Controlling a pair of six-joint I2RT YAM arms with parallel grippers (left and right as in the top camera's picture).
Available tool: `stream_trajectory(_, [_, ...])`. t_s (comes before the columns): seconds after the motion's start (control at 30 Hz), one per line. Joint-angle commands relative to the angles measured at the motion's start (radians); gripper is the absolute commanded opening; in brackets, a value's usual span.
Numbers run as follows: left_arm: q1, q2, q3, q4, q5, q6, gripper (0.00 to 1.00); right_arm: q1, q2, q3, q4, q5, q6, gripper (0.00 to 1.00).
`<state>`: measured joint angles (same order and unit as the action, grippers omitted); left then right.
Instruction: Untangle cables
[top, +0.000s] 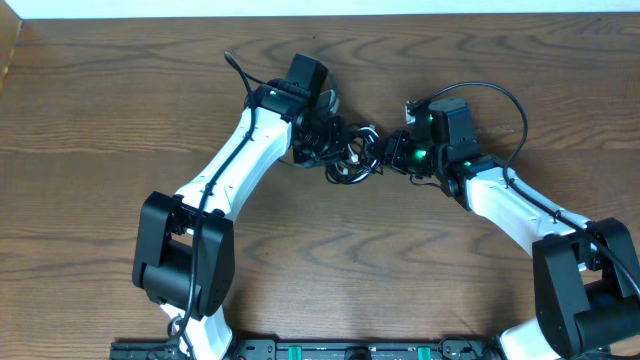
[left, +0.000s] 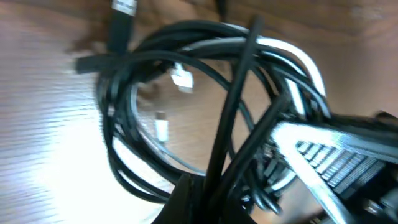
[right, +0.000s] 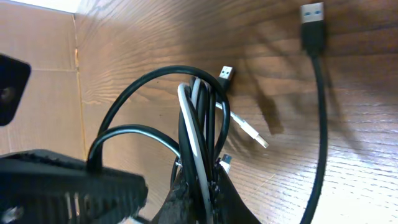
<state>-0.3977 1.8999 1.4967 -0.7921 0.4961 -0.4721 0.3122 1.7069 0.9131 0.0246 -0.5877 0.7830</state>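
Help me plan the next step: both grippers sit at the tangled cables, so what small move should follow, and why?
Probably draw the left gripper slowly away from the right gripper. Both look shut on the cables, which are looped together between them, so a gentle pull apart should loosen the loops.

cables (top: 350, 160) held up above table (top: 100, 220), bundled, just 12 o'clock of table centre. left gripper (top: 330, 140) at bundle's 9 o'clock, right gripper (top: 388, 152) at its 3 o'clock, both touching it. Right wrist view: loops stand at 12 o'clock from fingers, one plug end (right: 313, 18) lies apart at 2 o'clock.
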Motion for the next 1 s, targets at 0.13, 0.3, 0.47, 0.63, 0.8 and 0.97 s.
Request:
stream_trajectory(0.13, [0.007,0.004,-0.013,-0.008,-0.142,-0.001,0.07,-0.005,-0.006,0.008,-0.018,0.039,-0.022,0.01])
stream_trajectory(0.3, [0.038,-0.003,0.024,-0.006,0.013,-0.002,0.14,-0.005,-0.006,0.008,-0.018,0.039,-0.022,0.01])
stream_trajectory(0.47, [0.084,-0.033,0.050,-0.011,0.047,-0.060,0.23,-0.005,-0.006,0.008,-0.018,0.040,-0.022,0.01])
stream_trajectory(0.63, [0.093,-0.075,0.050,-0.022,0.124,-0.084,0.31,-0.005,-0.006,0.008,-0.018,0.061,-0.023,0.01])
stream_trajectory(0.8, [0.076,-0.075,0.042,-0.031,0.143,-0.174,0.31,-0.004,-0.006,0.008,-0.018,0.061,-0.022,0.01])
stream_trajectory(0.97, [0.047,-0.075,0.038,-0.029,0.143,-0.272,0.31,-0.003,-0.006,0.008,-0.021,0.061,-0.022,0.01])
